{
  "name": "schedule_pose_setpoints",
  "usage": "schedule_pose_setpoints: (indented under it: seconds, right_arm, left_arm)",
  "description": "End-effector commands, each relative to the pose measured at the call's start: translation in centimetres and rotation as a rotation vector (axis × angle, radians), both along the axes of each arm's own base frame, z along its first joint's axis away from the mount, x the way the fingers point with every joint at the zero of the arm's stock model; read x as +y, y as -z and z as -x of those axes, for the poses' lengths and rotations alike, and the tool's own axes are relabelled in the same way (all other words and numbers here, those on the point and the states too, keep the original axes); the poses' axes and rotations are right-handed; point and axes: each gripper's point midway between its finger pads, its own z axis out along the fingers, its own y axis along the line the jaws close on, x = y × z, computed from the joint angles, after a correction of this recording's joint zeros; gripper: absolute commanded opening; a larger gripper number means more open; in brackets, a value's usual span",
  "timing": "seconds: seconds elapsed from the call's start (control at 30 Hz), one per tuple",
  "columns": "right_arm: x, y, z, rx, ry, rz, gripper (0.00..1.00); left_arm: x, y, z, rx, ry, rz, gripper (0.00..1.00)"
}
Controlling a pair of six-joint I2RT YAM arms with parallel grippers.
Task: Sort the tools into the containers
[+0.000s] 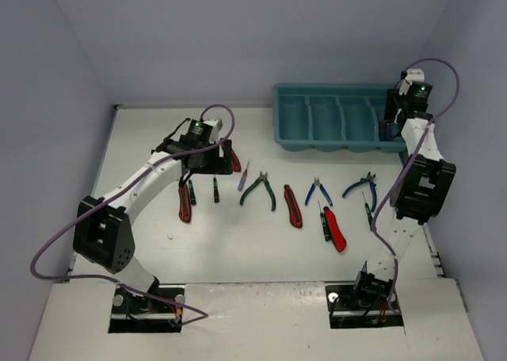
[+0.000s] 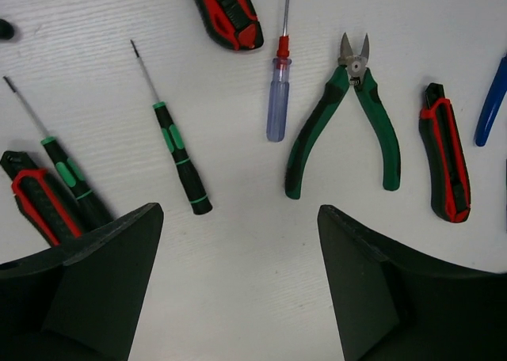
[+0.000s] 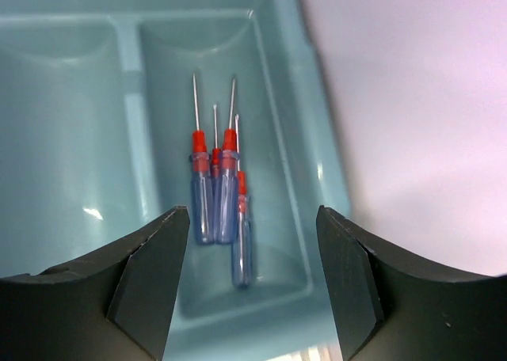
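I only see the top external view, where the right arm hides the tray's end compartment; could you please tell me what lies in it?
Observer: What look like four blue-handled screwdrivers lie in that end compartment.
Operator: Thanks. Is one being held there?
Observer: No, the right gripper is open and empty above them.
Operator: And on the left?
Observer: The left gripper is open over bare table, near a green-handled screwdriver.

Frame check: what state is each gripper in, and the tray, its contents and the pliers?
teal tray: upright on the table.
right gripper: open, empty, over the teal tray's end compartment.
blue screwdrivers: lying loose in that compartment.
left gripper: open, empty, above unsorted tools.
green pliers: flat on the table, handles spread.
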Motion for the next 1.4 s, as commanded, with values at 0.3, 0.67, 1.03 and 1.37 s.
schedule_pose_setpoints:
  seconds: [0.3,0.67,1.03,1.37]
  right_arm:
    - [11.6,-15.1,8.1,-0.337,-0.097,-0.13,0.63]
    - [15.8,-12.6,13.4,-0.347,-0.112,-0.346,0.65]
    - [18.2,-12.6,15.8,-0.356,-0.175,-0.374,0.66]
    - [25.0,-11.1,16.6,-0.286,-0.353,-0.439,0.7]
  left_arm:
    - [-4.7,3.9,-3.6,0.085,0.005,-0.083,0.65]
    - [-6.0,7.6,-5.8,0.086,-0.022,-0.164,0.56]
    - [-6.6,10.1,-6.8,0.091,-0.031,-0.198,0.4]
    - [-7.7,6.7,-6.7,0.025,-0.007,-0.099,0.01]
